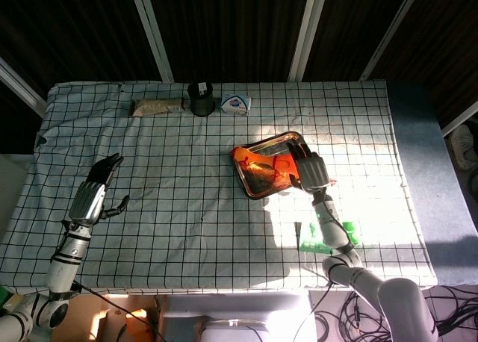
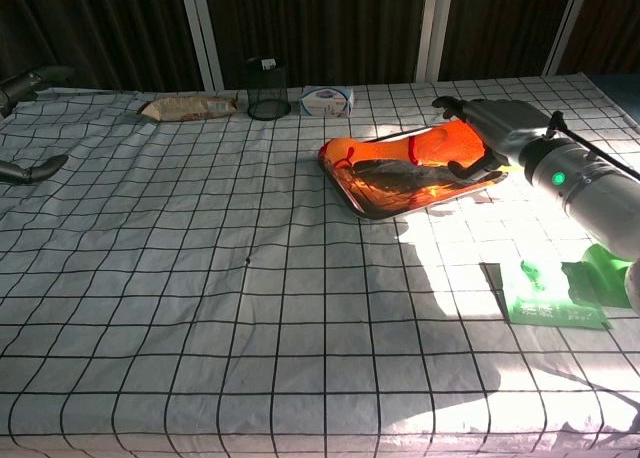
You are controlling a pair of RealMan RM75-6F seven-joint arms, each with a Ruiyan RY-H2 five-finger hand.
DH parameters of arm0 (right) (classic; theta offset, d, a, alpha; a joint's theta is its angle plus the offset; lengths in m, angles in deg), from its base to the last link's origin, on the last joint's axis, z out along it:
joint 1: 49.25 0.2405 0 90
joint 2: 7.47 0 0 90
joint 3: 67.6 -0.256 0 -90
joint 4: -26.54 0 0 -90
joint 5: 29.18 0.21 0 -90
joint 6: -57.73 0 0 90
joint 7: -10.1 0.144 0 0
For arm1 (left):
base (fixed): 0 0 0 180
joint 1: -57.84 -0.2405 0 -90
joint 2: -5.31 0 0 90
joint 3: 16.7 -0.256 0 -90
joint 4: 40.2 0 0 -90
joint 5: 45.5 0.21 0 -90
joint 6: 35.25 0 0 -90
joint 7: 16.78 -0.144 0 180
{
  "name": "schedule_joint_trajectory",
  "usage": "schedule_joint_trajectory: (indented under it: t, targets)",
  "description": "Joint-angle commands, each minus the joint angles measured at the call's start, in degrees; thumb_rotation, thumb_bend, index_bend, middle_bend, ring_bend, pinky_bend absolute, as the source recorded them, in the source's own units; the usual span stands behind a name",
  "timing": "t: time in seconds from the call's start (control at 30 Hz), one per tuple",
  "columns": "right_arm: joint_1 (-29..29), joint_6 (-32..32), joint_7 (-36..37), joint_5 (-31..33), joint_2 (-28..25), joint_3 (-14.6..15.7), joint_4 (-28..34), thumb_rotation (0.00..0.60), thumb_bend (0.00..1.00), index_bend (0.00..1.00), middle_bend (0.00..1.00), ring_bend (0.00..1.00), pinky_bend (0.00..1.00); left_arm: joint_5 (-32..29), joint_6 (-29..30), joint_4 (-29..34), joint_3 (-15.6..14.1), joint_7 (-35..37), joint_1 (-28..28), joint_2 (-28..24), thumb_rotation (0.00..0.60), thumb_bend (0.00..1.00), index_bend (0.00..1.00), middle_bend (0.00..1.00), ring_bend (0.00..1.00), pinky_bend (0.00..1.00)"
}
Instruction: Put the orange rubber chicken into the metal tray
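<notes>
The orange rubber chicken (image 1: 261,165) (image 2: 400,148) lies lengthwise in the metal tray (image 1: 270,140) (image 2: 385,211), head toward the tray's left corner. My right hand (image 1: 310,170) (image 2: 495,128) has released the chicken's fat body end at the tray's right side, fingers spread over it. The tray sits skewed on the checked cloth. My left hand (image 1: 93,196) (image 2: 28,78) hovers far left over the cloth, fingers apart and holding nothing; the chest view shows only its fingertips at the frame edge.
A black mesh cup (image 1: 200,98) (image 2: 265,89), a white box (image 1: 235,103) (image 2: 327,100) and a tan packet (image 1: 157,107) (image 2: 188,106) line the far edge. Green items (image 1: 328,237) (image 2: 555,303) lie near the front right, beside my right arm.
</notes>
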Motion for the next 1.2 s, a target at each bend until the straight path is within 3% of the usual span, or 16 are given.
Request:
schedule_joint_trajectory:
  t: [0.03,0.27,0.43,0.63,0.87,0.97,1.07,1.2]
  targets:
    - [-0.2,-0.3,1.9,-0.9,-0.9,0.3,0.3,0.600,0.23,0.00,0.00,0.00,0.14,0.0,0.1,0.0,0.1,0.1,-0.1,-0.1,0.600,0.38,0.00,0.00,0.00,0.08]
    - [-0.9,-1.3,2.2,-1.6,-3.6,0.6,2.8,0.600,0.17,0.00,0.00,0.00,0.04,-0.4,0.1,0.2,0.3,-0.1,-0.4,-0.2,0.600,0.38,0.00,0.00,0.00,0.08]
    - [-2.5,0.3,2.6,-2.7,-7.8,1.2,8.2,0.600,0.15,0.00,0.00,0.00,0.00,-0.4,1.0,1.0,0.0,-1.4,-1.4,-1.5,0.600,0.38,0.00,0.00,0.00,0.08]
    - [-7.2,6.0,2.5,-6.2,-18.1,3.7,23.2,0.600,0.14,0.00,0.00,0.00,0.00,-0.8,4.1,4.9,-1.2,-7.1,-5.2,-6.6,0.600,0.38,0.00,0.01,0.00,0.08]
    - [-15.3,12.9,-2.3,-9.0,-34.0,8.2,45.1,0.600,0.14,0.00,0.00,0.00,0.00,-2.6,9.6,14.8,-3.5,-12.1,-12.9,-15.0,0.600,0.38,0.00,0.02,0.00,0.06]
    - [-18.6,14.8,-4.7,-9.2,-39.3,10.6,51.3,0.600,0.14,0.00,0.00,0.00,0.00,-2.5,11.2,18.0,-5.2,-14.4,-15.7,-17.2,0.600,0.38,0.00,0.01,0.00,0.06]
    - [-24.7,19.0,-10.9,-8.4,-45.9,14.6,58.2,0.600,0.14,0.00,0.00,0.00,0.00,-3.5,12.0,23.7,-8.6,-21.4,-19.6,-20.1,0.600,0.38,0.00,0.00,0.00,0.05]
    - [-32.5,28.7,-13.2,-9.2,-47.1,17.1,60.0,0.600,0.14,0.00,0.00,0.00,0.00,-3.8,15.2,27.1,-9.7,-28.8,-22.7,-19.7,0.600,0.38,0.00,0.00,0.00,0.02]
